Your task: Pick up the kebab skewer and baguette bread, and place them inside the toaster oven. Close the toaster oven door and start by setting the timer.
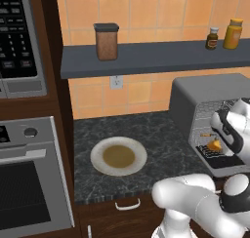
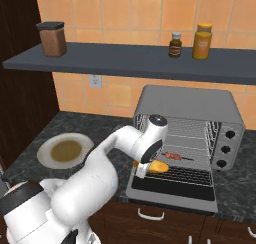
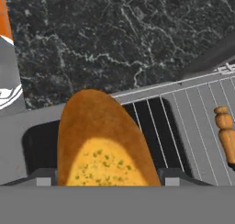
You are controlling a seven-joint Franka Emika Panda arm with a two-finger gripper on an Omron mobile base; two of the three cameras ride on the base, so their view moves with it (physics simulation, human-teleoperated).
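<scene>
Left base view: the plate (image 1: pixel 118 156) sits bare on the dark counter (image 1: pixel 161 129); at 3 o'clock the toaster oven (image 1: pixel 207 110) stands open, an orange bit of baguette bread (image 1: pixel 215 145) at its mouth beside the arm.
Right base view: the gripper (image 2: pixel 145 169) hangs at the oven's left front, over the lowered toaster oven door (image 2: pixel 172 190) — the loaf at its tip, the kebab skewer (image 2: pixel 176 157) on the wire rack at 2 o'clock from it.
Hand view: the loaf fills the space between both finger tips (image 3: pixel 42 177) — the jaws grip it; the skewer's end lies at 3 o'clock.
</scene>
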